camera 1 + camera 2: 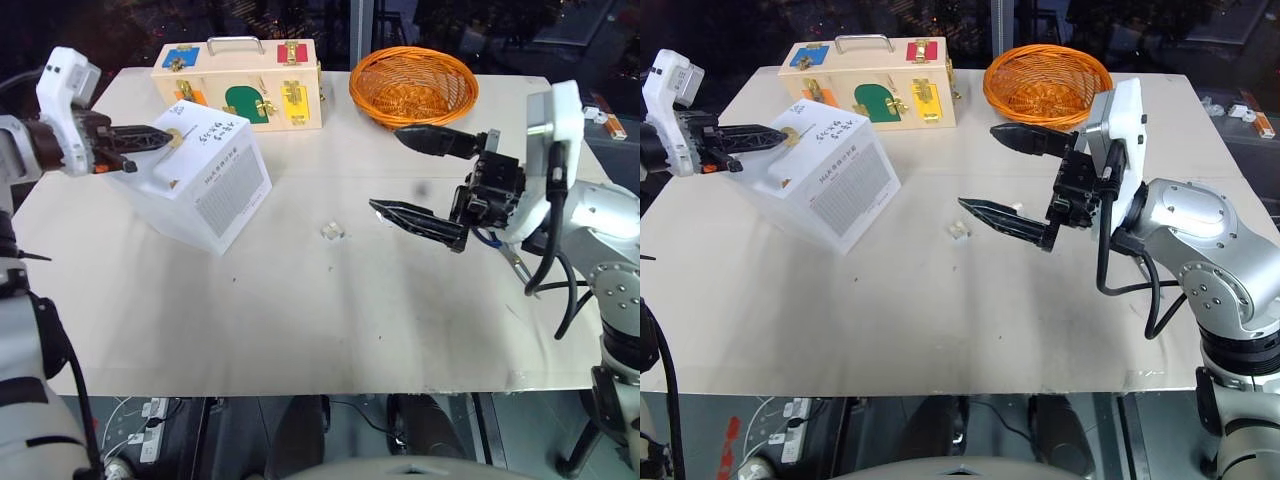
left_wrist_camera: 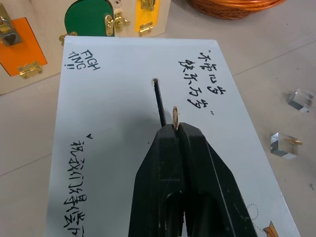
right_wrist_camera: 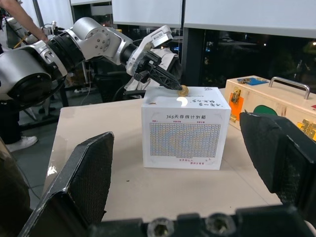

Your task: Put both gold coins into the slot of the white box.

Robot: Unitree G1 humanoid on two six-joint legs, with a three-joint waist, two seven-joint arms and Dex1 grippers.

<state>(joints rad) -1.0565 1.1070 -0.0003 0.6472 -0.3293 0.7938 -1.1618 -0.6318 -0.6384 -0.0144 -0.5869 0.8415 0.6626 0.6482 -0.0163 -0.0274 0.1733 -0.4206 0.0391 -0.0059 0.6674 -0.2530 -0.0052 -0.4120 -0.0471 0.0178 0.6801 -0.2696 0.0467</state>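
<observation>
While my left fingers [image 2: 176, 129] are pinched tight on a gold coin [image 2: 175, 115], I hold it edge-on just over the top face of the white box [image 1: 215, 185], right beside the near end of the slot [image 2: 159, 101]. That slot is a thin dark slit in the box's top, among black handwritten marks. From my right wrist view the coin [image 3: 183, 90] sits at the tip of the left fingers, touching or nearly touching the box top; I cannot tell which. The white box rests on the table [image 1: 300, 330] toward my left, turned at an angle, with its fine-print grid side facing my right arm.

My right fingers [image 1: 413, 175] are spread wide and hold nothing, hovering above the table to the right of the box and pointing toward it. On the table between the box and the right fingers lie two small clear blocks [image 1: 958, 230] close together; in the left wrist view one block [image 2: 285, 145] shows a gold glint inside it, the other [image 2: 299, 98] looks plain.

Behind the box stands a wooden case with coloured latches and a metal handle [image 1: 240, 80], and beside it an orange wicker basket [image 1: 413, 85].
</observation>
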